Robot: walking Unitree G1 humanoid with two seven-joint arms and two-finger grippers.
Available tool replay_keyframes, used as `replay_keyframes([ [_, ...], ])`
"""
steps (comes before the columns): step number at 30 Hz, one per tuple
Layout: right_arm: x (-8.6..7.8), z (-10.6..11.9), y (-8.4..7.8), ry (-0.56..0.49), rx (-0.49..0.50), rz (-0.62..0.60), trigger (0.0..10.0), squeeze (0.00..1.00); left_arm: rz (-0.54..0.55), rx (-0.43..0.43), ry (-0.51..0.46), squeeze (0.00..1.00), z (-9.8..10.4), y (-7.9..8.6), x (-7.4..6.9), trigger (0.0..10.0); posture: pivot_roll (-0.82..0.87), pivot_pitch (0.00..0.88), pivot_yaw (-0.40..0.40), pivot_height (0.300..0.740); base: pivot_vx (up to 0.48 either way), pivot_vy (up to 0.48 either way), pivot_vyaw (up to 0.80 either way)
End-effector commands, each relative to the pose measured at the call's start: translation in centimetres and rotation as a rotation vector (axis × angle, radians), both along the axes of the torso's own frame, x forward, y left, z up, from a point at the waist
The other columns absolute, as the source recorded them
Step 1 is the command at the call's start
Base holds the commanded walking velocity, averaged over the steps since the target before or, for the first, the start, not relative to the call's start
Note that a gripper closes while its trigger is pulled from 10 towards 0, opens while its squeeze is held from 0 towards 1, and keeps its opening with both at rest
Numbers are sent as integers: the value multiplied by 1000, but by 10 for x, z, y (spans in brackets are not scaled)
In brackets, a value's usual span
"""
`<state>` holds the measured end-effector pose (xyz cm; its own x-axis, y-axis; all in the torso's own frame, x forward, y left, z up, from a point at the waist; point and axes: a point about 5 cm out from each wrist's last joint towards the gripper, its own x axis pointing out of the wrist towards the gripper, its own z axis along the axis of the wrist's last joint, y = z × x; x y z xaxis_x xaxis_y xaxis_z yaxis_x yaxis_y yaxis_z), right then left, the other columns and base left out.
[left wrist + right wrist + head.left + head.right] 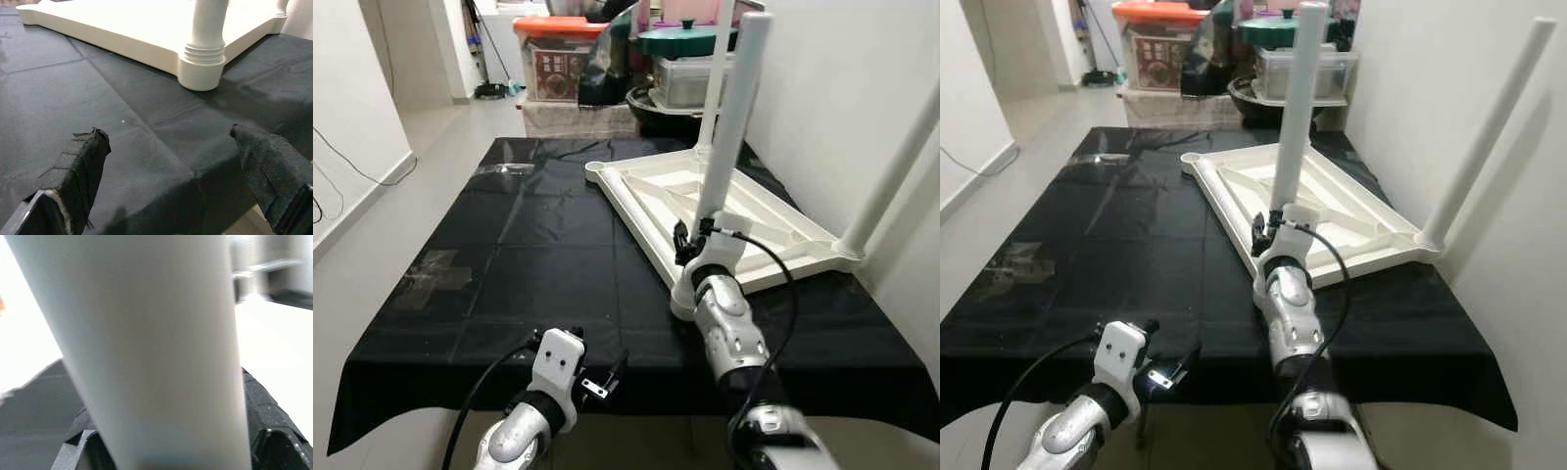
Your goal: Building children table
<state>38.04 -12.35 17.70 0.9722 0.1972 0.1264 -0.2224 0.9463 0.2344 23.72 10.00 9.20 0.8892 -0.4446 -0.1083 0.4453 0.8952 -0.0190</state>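
Note:
A white children's table (646, 186) lies upside down on a black cloth (538, 245). Its near corner leg (736, 108) stands upright in its socket (203, 54). My right gripper (693, 240) is shut on the lower part of this leg. In the right wrist view the leg (146, 347) sits between the black fingers (266, 416). Another leg (891, 176) rises at the right corner and a third (715, 78) at the back. My left gripper (605, 377) is open, low over the cloth near the front edge, with nothing between its fingers (80, 161).
A white wall (842, 88) runs close along the right side. Beyond the far end stand an orange-lidded storage box (558, 54) and a green-lidded pot (680, 41). Tape patches (435, 269) lie on the cloth. Tiled floor (372, 225) is on the left.

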Motion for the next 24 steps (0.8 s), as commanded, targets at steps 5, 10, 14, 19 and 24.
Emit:
replay_keyframes([
  [5, -12, 9, 2, -23, -72, 700, 10000, 0, -4, 5, 1, 0, -2, 0, 1, 10000, 112, 0, -40, 740, 0, 0, 0],
  [10, -24, 12, 5, -42, -139, 968, 10000, 0, -5, 7, 0, 0, -2, 0, 1, 10000, 119, 0, -46, 740, 0, 0, 0],
  [14, -30, 11, 26, -38, -209, 1190, 10000, 0, -1, 13, -2, 0, -3, 0, 0, 10000, 128, 0, -52, 740, 0, 0, 0],
  [19, -30, -2, 49, -10, -305, 1198, 0, 0, -3, 15, 1, 0, -4, 0, -2, 10000, 137, 0, -51, 740, 0, 0, 0],
  [24, -11, -6, 51, 8, -305, 826, 0, 0, -5, 15, 5, 0, -5, 0, -3, 10000, 132, 0, -50, 740, 0, 0, 0],
])
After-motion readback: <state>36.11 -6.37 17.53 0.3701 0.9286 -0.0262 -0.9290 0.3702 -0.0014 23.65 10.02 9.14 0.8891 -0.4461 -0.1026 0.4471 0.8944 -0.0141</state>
